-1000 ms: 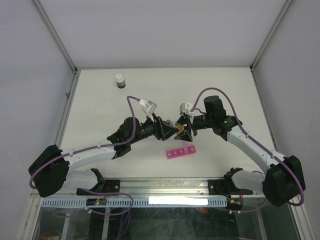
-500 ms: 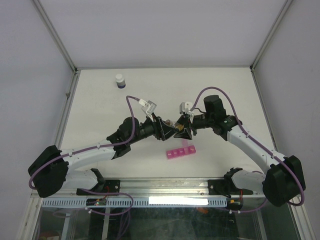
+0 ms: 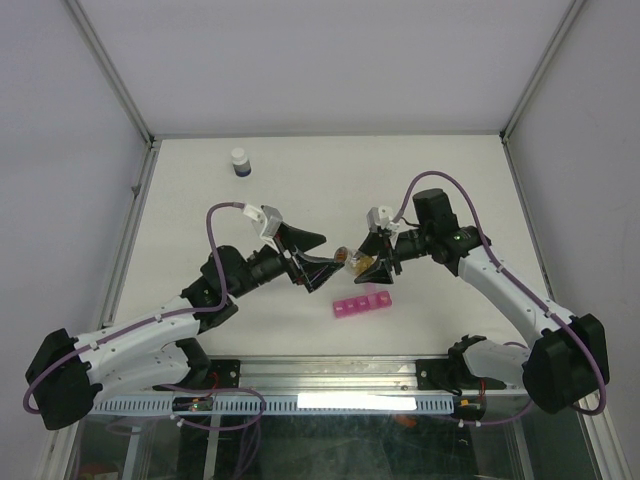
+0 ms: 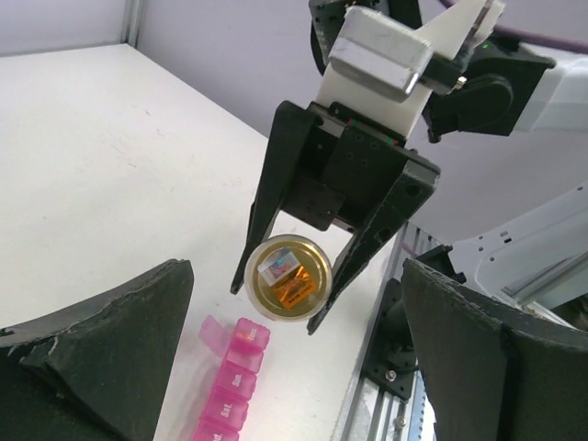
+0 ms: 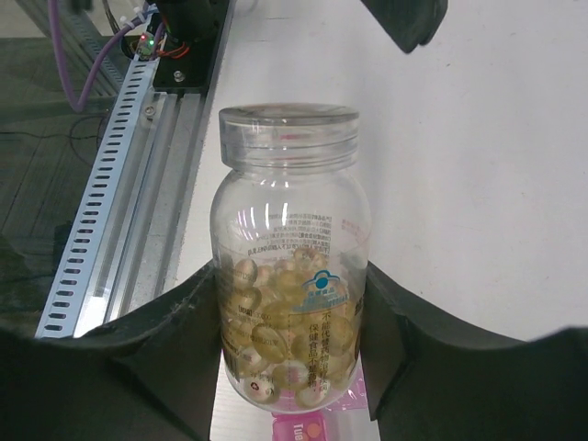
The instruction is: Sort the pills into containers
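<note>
My right gripper [image 3: 364, 266] is shut on a clear bottle [image 5: 289, 266] half full of yellow pills [image 5: 276, 340]; its clear lid [image 5: 289, 124] sits on the neck. The bottle [image 3: 353, 262] hangs above the table, lid end pointing left. My left gripper [image 3: 316, 262] stands wide open just left of it, not touching, with nothing between its fingers. In the left wrist view the bottle [image 4: 288, 276] faces me end-on between the right gripper's black fingers [image 4: 276, 193]. The pink container strip [image 3: 363, 302] lies on the table below the bottle, one flap near the end open. Its pink edge [image 5: 299, 430] shows under the bottle.
A small dark bottle with a white cap [image 3: 239, 162] stands at the far left of the table. The metal rail [image 3: 330, 375] with both arm bases runs along the near edge, close to the strip. Frame posts [image 3: 150, 140] mark the table's back corners.
My left gripper has opened and drawn back to the left, away from the bottle's lid end. The right gripper keeps the bottle and has shifted slightly down and right.
</note>
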`<state>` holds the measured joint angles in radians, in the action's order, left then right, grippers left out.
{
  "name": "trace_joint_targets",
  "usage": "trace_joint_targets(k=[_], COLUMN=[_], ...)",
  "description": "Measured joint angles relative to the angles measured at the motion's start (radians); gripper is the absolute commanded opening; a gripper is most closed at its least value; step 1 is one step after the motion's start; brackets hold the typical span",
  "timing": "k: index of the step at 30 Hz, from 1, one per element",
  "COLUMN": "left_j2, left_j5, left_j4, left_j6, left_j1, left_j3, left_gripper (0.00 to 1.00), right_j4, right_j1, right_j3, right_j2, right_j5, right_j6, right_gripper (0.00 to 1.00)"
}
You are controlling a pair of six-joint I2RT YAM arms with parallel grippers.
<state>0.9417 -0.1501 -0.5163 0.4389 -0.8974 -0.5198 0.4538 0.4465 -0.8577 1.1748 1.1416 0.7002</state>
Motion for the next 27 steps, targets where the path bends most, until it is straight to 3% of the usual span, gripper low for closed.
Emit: trace_joint_targets(k=[10,21,27], left_j2=[0.114,0.179,0.186], left_j5=[-0.047,-0.094,-0.106], left_j4=[0.061,0.071,0.084], left_j6=[-0.006,0.018,0.016], left_j1=[0.000,0.000,0.000], left_j3=[-0.043,-0.091,-0.101], left_gripper=[0.66,0.47,0.15], right_j4=[0.031,0.032,0.039], right_j1=[0.000,0.000,-0.003], right_j3=[-0.003,-0.003,-0.003], right_j2=[0.002,0.015,0.017], right_j5=[0.014,0.013,0.004], right_j6=[0.036,0.039,0.033], right_gripper=[0.00,0.00,0.00])
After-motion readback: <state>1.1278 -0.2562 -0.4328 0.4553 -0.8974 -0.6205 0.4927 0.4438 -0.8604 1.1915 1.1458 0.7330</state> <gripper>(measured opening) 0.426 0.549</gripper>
